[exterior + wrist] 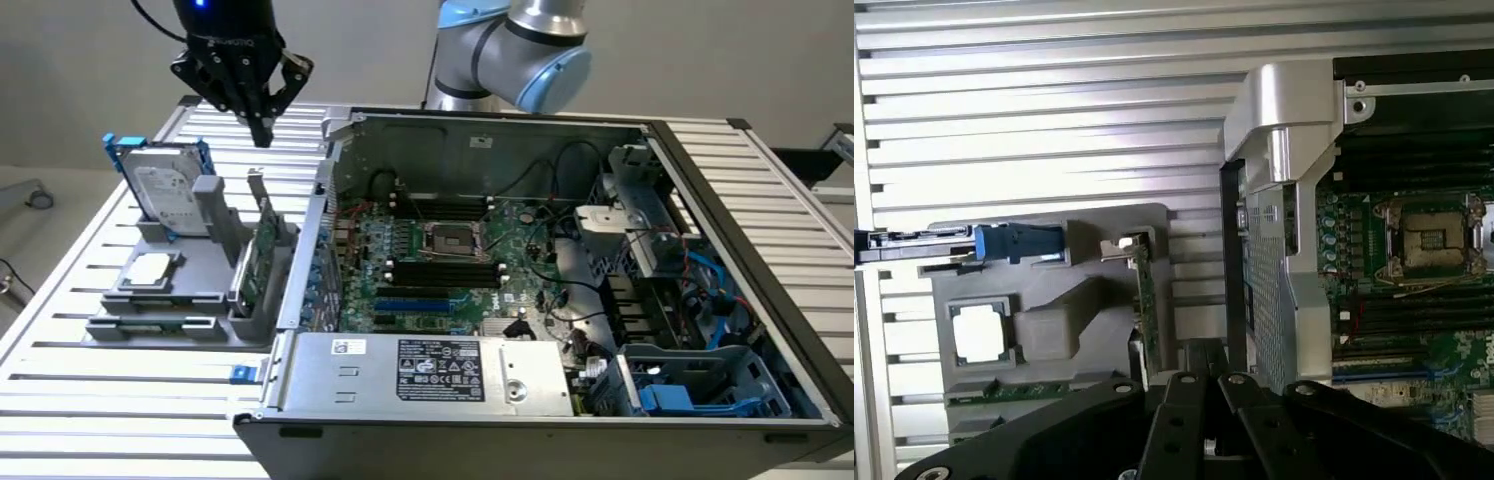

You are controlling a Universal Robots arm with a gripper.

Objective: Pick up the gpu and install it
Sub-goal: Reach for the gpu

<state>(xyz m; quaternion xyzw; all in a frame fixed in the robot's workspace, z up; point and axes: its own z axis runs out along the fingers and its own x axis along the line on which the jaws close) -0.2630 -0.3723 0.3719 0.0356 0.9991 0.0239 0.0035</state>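
Note:
The gpu [264, 243] stands on edge in the grey holder [167, 300] at the exterior view's left, a thin green board with a silver bracket at its far end. In the wrist view the gpu [1144, 300] shows edge-on as a narrow green strip with its bracket beside the blue latch. My gripper [260, 135] hangs in the air above the far end of the card, fingers drawn together to a point and holding nothing. My gripper [1204, 385] also shows as dark fingers meeting at the bottom of the wrist view.
The open computer case [534, 270] lies at the exterior view's right of the holder, motherboard [441, 260] exposed, power supply [427, 370] along its front. The holder also carries a silver hard drive in a blue frame [167, 185], a processor [150, 268] and memory sticks [154, 325].

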